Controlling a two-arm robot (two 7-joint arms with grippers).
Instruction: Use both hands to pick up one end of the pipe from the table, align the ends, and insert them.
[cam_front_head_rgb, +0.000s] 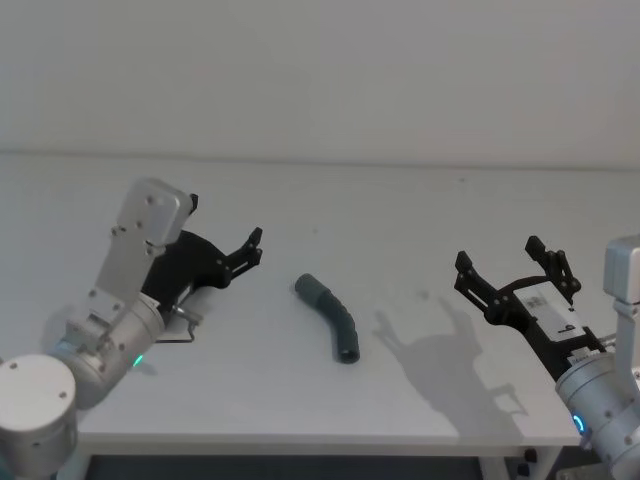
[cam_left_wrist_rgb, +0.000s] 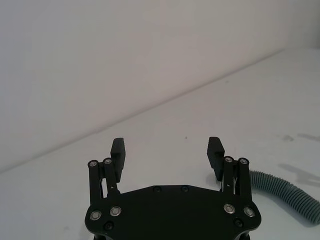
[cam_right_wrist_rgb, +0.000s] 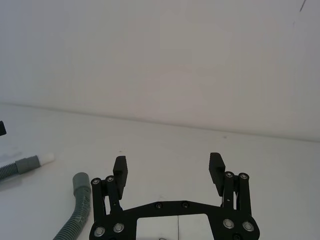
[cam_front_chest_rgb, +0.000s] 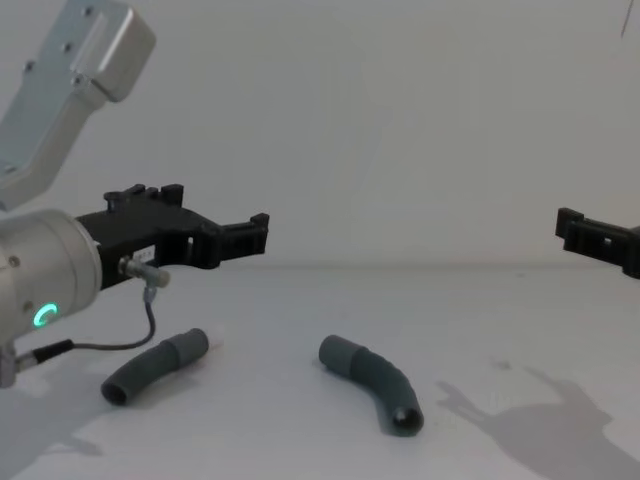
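Note:
Two dark grey curved pieces of the pipe lie on the off-white table (cam_front_head_rgb: 420, 220). One piece (cam_front_head_rgb: 328, 315) (cam_front_chest_rgb: 370, 382) rests mid-table between both arms, its wider collared end (cam_right_wrist_rgb: 81, 182) pointing to the far left. The other piece (cam_front_chest_rgb: 155, 367) lies below my left arm; its white tip (cam_right_wrist_rgb: 46, 159) shows in the right wrist view. My left gripper (cam_front_head_rgb: 245, 250) (cam_left_wrist_rgb: 167, 150) hovers open above the table, left of the middle piece, holding nothing. Open and empty too, my right gripper (cam_front_head_rgb: 515, 265) (cam_right_wrist_rgb: 167, 167) hangs well to the right of it. A ribbed stretch of pipe (cam_left_wrist_rgb: 285, 192) shows beside the left fingers.
A plain white wall (cam_front_head_rgb: 320, 70) rises behind the table. The table's front edge (cam_front_head_rgb: 300, 445) runs close to my body. A thin cable (cam_front_chest_rgb: 140, 330) loops under the left wrist.

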